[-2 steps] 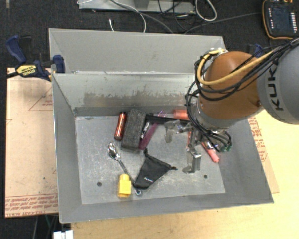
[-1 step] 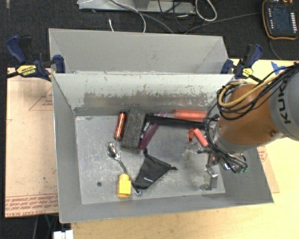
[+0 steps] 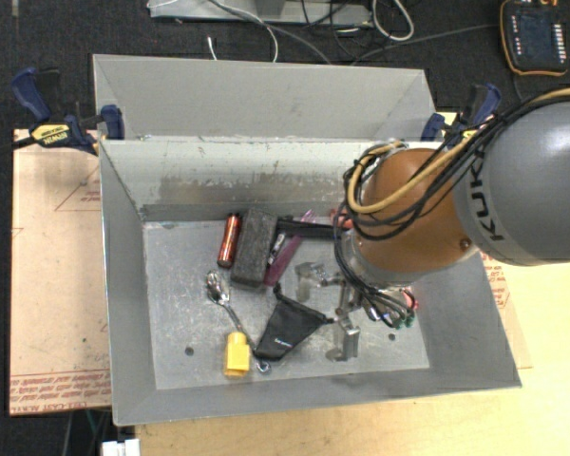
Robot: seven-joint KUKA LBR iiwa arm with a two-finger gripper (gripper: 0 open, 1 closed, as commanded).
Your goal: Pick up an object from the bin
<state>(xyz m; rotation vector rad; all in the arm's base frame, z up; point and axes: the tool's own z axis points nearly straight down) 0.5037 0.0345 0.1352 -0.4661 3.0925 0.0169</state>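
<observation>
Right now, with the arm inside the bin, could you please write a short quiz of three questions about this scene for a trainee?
1. True or false: the yellow block lies nearer the front edge of the bin than the red cylinder does.
2. Which thing lies closest to the gripper? A: the yellow block. B: the black wedge-shaped thing. C: the red cylinder.
3. Fill in: the arm reaches in from the view's ___ side.
Key: 1 true; 2 B; 3 right.

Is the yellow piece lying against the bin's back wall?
No, the yellow piece lies near the front of the bin, close beside a black object.
</observation>
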